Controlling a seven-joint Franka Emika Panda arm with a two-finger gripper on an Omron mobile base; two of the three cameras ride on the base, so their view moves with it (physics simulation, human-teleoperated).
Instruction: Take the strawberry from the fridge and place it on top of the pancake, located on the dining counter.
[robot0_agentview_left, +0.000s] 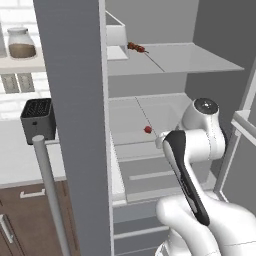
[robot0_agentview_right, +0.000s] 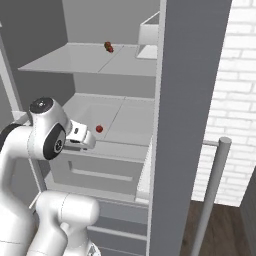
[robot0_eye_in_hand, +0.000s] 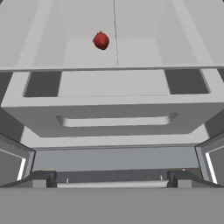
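The strawberry is roundish with no clear long axis; in the hand view a small tip points toward the top of the frame. It rests on a pale grey shelf inside the open fridge, slightly right of centre in the left base view and near the shelf seam in the upper centre of the hand view. A longer reddish-brown food item lies on the shelf above. A white brick wall fills the right edge of the right base view. The gripper is spread wide, empty, at the bottom centre of the hand view, well apart from the strawberry.
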